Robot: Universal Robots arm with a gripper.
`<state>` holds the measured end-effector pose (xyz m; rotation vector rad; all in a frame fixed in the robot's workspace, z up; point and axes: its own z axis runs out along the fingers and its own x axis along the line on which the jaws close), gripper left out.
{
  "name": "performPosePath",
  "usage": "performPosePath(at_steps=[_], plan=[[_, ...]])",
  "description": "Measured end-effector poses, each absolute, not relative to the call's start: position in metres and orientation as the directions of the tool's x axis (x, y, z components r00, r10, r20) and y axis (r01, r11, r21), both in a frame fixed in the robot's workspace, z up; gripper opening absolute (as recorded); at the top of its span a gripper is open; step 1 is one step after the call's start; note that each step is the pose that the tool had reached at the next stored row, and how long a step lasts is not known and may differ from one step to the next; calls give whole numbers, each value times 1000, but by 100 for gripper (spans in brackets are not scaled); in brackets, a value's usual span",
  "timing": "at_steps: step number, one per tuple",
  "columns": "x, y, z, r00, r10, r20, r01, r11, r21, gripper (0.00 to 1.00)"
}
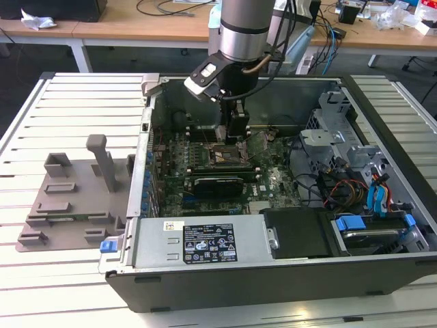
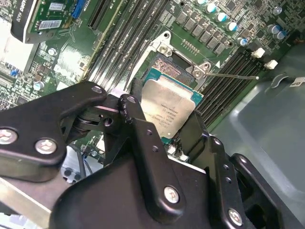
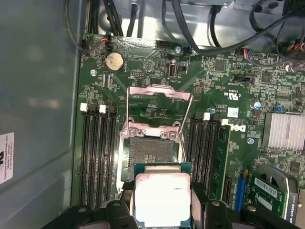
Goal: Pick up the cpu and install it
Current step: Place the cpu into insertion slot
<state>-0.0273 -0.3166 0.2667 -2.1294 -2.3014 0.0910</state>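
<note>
The pincer (image 3: 163,212) gripped the cpu (image 3: 163,195) flat by two opposite edges, close above the bare socket (image 3: 150,149), not yet seated, with the load frame (image 3: 159,102) open.

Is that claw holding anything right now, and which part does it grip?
Yes. The gripper holds the cpu, pinched by two opposite side edges, with its silver top plate left bare, close by the open socket.
</note>
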Motion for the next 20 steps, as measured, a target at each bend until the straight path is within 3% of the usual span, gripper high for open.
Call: performPosePath(at_steps=[20], plan=[[-27, -316, 261, -12, 999, -36, 999, 11, -46, 55]])
